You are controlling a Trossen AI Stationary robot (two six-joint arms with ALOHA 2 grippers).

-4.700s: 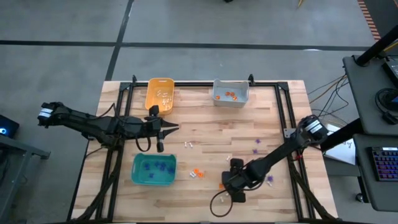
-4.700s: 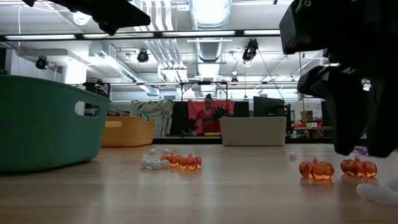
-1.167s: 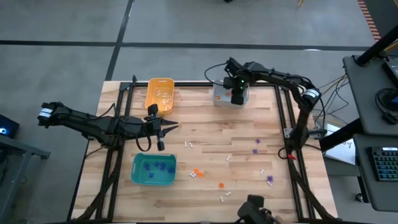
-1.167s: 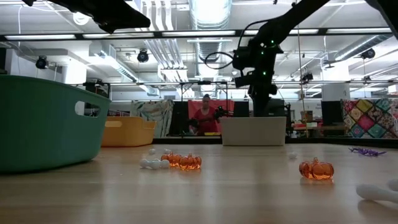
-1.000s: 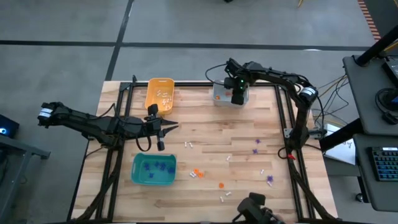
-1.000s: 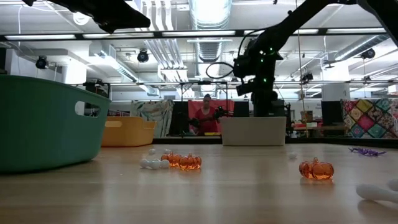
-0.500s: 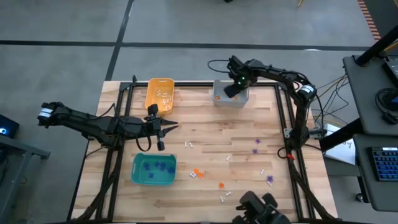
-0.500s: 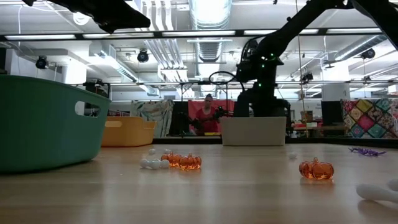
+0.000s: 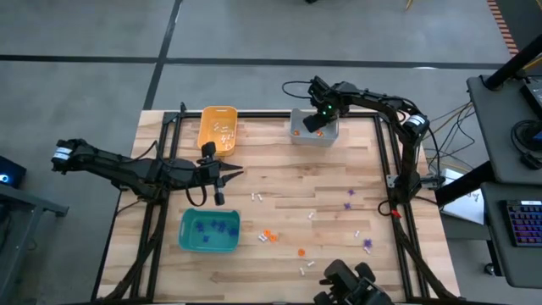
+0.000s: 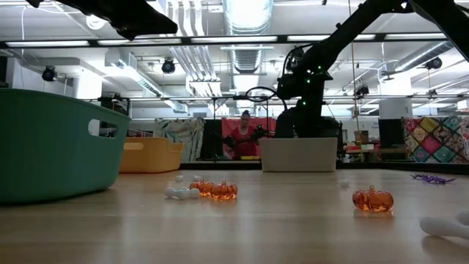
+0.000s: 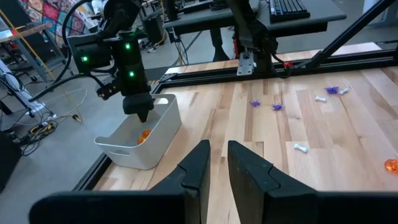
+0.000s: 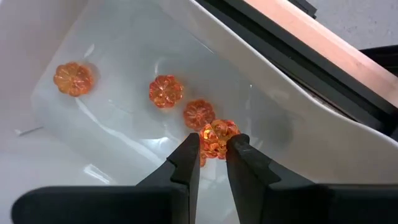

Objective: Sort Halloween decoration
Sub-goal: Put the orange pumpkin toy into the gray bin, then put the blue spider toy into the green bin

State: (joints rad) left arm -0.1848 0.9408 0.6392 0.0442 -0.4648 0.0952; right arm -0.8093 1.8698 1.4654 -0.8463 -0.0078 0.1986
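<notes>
Right gripper [image 12: 212, 163] down inside grey bin [image 9: 298, 135], over the rear of wooden table [image 9: 279, 174]; fingers [image 12: 184, 163] parted by a narrow gap, with an orange pumpkin [image 12: 217, 137] right at the tips between them. Cannot tell whether gripped or just lying there. More orange pumpkins [image 12: 165, 91] on the bin floor just beside it, one [image 12: 73, 79] further off toward the bin's other end. Seen from left wrist: right gripper [image 11: 138, 107] dipping into grey bin [image 11: 149, 140], orange piece [image 11: 143, 135] visible inside. Low view: same arm [image 10: 305, 81] hanging over the bin [image 10: 298, 155]. Left gripper [image 9: 222, 176] parked well to the left of the grey bin, between orange-yellow bin [image 9: 217, 129] and teal bin [image 9: 208, 231]; fingers [image 11: 198, 167] narrowly apart, holding nothing. White pieces [image 9: 222, 129] inside orange-yellow bin, purple spiky ones [image 9: 218, 226] inside teal bin. Loose on table in front of grey bin: white pieces [image 9: 257, 197], orange pumpkins [image 9: 268, 235], single orange [image 9: 301, 252], purple spikies [image 9: 350, 193] and [image 9: 367, 245], more white bits [image 9: 306, 268]. Low view: pumpkin pair [image 10: 218, 190] and single pumpkin [image 10: 372, 199] on the wood, white piece [image 10: 176, 193] beside the pair, teal bin [image 10: 57, 143] close by. Person in red [image 10: 242, 138] in the room behind the grey bin.
</notes>
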